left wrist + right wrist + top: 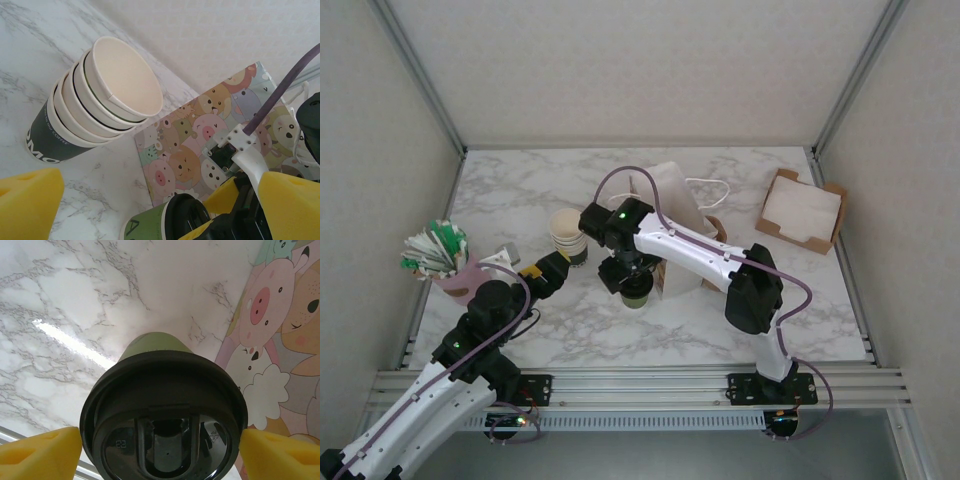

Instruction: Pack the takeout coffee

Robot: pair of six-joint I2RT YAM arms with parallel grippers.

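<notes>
Well, the marble table (520, 190) holds a cartoon-animal paper bag (190, 150). The left gripper (552, 266) gapes near the spare cups (100, 95). The right gripper (160, 440) straddles the lid, though whether it is actually gripping is unclear. The takeout coffee (165, 405) stands lidded just beside the bag; bagging remains.

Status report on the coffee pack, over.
Left gripper open by the stack of paper cups. Right gripper closed on the takeout coffee at its lid. Coffee beside the cartoon-animal bag, not in it. Nothing between them.

overhead looks down; close wrist cameras share cup (162, 415).
</notes>
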